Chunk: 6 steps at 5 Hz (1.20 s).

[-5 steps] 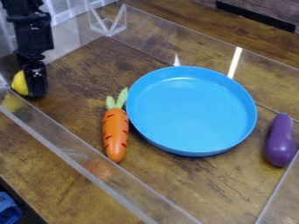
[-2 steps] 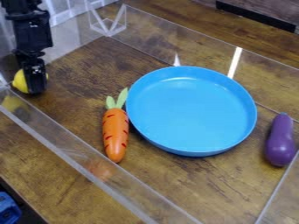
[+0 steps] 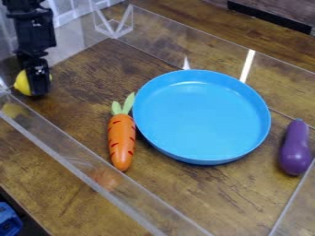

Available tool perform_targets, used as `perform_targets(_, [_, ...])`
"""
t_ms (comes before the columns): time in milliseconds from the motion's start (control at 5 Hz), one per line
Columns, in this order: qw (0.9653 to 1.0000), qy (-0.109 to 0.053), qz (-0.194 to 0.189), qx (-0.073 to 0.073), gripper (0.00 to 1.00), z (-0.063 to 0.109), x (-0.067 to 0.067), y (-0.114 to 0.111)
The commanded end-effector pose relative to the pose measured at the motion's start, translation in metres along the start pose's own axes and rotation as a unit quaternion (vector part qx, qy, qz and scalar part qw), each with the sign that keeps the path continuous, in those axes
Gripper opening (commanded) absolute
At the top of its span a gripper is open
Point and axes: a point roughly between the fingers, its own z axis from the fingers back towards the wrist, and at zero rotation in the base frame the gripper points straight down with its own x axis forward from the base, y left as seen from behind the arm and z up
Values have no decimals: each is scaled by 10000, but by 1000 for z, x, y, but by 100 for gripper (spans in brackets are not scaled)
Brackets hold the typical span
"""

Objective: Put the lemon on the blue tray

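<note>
Lying at the far left edge of the wooden table [image 3: 87, 92], the lemon [image 3: 20, 83] is partly hidden behind the black gripper [image 3: 35, 83], which is lowered directly onto it; a good part of the fruit is seen at the gripper's left side. Whether the jaws are spread or pinching the fruit cannot be told. The blue tray [image 3: 252, 138] is seen well apart to the right, empty. An orange carrot [image 3: 121, 140] is placed just beside its left rim; a purple eggplant [image 3: 294, 147] at its right.

end effector [image 3: 32, 81] at lemon [image 3: 21, 83], blue tray [image 3: 201, 117], carrot [image 3: 121, 138]
</note>
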Motion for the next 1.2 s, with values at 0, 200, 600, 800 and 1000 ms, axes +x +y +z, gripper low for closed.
perform_targets(0, [9997, -95, -42, 225, 0, 25, 10, 0])
perform_targets(200, [9998, -23, -45, 210, 0, 37, 16, -6])
perform_targets(600, [9993, 114, -220, 296, 0, 72, 46, -33])
perform_targets(800, [9983, 124, -446, 359, 0, 82, 73, -55])
perform_targets(1000, [9964, 96, -741, 402, 0, 85, 98, -81])
